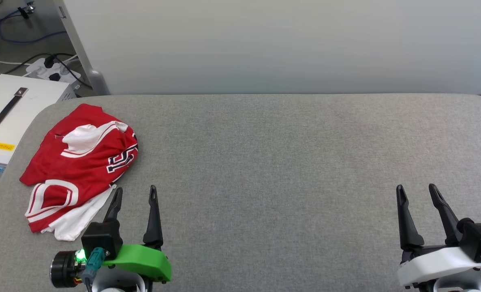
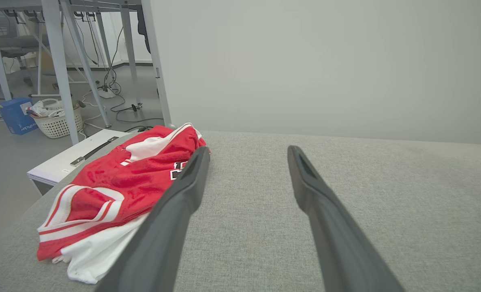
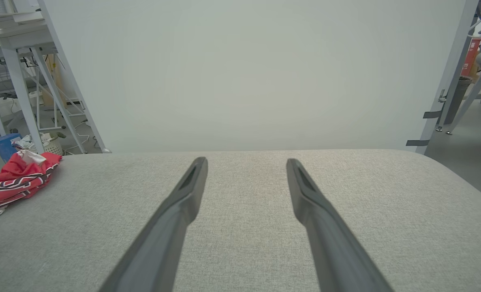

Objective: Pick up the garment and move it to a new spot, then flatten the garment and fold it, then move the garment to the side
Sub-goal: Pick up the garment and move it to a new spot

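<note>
The garment [image 1: 80,162] lies crumpled in a loose heap along the left edge of the grey padded surface [image 1: 285,162], nearer the far left corner than the near one. It is mostly red. A white sleeve is folded over its top, and a red-and-white striped neck trim curves at its near end. Black letters outlined in white show on its right side, and a white hem trails toward the near edge.

The left gripper [image 1: 135,192], on a green mount, sits at the near edge just right of the garment. Its two dark fingers [image 1: 154,211] stand well apart with nothing between them. The tip of the left-hand finger is just beside the garment's near right border, and I cannot tell whether it touches. In the left wrist view that finger crosses in front of the red cloth [image 2: 114,182], and bare surface shows between the fingers of the left gripper [image 2: 248,152].

The right gripper [image 1: 416,188], on a white mount, sits near the near right corner, well apart from the garment. Its fingers [image 1: 402,211] are also spread and empty. In the right wrist view they frame bare surface [image 3: 246,162], with the garment [image 3: 13,180] far off at the left edge.

A white case with a black handle [image 1: 5,109] stands on the floor beyond the left edge.
</note>
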Robot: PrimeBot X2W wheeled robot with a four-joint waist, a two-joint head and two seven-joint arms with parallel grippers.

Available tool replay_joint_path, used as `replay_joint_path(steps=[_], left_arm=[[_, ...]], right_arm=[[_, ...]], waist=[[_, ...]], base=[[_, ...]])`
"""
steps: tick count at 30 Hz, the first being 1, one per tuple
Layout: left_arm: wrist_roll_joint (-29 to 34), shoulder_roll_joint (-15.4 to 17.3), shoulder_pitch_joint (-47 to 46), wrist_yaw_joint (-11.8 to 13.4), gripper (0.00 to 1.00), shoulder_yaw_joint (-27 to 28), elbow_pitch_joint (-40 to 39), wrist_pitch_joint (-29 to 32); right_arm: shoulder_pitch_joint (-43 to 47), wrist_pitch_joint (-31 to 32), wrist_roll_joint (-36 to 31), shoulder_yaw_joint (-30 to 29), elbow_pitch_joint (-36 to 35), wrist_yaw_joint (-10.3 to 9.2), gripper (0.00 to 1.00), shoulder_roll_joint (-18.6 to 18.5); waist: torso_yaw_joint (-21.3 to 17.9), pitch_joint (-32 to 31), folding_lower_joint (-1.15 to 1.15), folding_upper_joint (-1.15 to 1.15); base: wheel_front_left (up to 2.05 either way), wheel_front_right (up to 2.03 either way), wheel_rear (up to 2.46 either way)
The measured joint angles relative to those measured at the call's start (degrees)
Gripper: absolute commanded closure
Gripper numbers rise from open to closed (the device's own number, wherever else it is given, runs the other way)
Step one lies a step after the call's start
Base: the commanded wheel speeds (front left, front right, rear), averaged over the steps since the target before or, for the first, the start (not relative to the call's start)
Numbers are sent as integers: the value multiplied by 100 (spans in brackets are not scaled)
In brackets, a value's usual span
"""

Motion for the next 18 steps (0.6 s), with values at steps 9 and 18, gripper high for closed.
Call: replay_joint_path(steps=[9,18], left_arm=[[-59,0,1,0,0,-23,33,-105],[-232,-1,-7,24,0,30,49,-222]], right_arm=[[84,-100,34,9,-10,0,0,0],[97,-209,30,112,-91,0,0,0]], waist=[[65,-6,0,0],[385,65,0,0]], base=[[0,0,0],[0,0,0]])
